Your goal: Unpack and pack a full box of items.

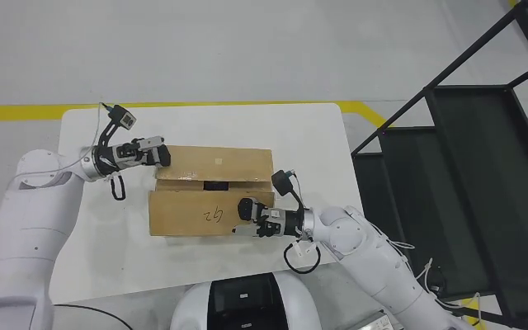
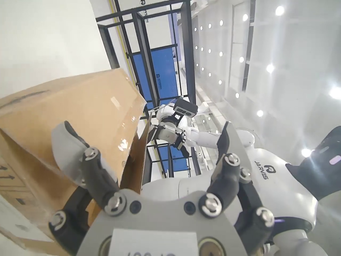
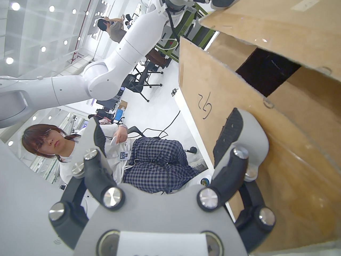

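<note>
A brown cardboard box [image 1: 210, 190] lies in the middle of the white table [image 1: 99, 247], its two top flaps nearly closed with a dark gap [image 1: 216, 185] between them. My left gripper [image 1: 162, 155] is open at the box's far left corner, one finger [image 2: 68, 145] against the far flap [image 2: 88, 107]. My right gripper [image 1: 245, 216] is open over the near flap's right end, one finger [image 3: 234, 134] resting on the cardboard [image 3: 293, 145] beside a handwritten mark [image 3: 205, 105]. Black contents [image 3: 266, 73] show through the gap.
A black metal shelf rack stands right of the table. A yellow floor line [image 1: 190, 106] runs behind the table's far edge. Bare tabletop lies on every side of the box.
</note>
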`<state>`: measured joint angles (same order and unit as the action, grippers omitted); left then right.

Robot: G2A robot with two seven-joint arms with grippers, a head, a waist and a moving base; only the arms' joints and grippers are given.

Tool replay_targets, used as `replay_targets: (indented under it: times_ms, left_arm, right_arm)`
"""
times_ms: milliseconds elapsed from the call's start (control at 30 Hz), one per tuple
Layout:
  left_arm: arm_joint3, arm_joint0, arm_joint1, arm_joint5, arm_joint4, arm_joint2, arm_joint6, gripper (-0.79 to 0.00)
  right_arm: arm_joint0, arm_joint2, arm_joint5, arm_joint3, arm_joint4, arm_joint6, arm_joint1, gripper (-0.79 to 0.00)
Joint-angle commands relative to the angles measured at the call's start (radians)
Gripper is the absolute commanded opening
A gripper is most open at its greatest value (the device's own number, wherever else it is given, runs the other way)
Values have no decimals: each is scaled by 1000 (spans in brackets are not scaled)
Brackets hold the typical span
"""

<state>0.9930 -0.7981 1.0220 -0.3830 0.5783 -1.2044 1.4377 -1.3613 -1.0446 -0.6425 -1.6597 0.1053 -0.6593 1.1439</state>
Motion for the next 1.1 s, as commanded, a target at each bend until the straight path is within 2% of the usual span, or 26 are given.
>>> replay_targets:
  times_ms: [0,400,700,1067]
  left_arm:
    - [24,-10,-7,7,2,8,7,0]
    - [101,-40,-53,0,-59,59,0,0]
    - [149,-57,-91,12,-32,92,12,0]
    - [176,-64,-139,0,-82,146,0,0]
  right_arm:
    - [-3,1,13,-2,7,10,0,0]
    - [-10,1,136,-6,50,71,1,0]
    - [-9,2,204,-5,67,79,1,0]
    - [-3,6,220,-9,74,89,2,0]
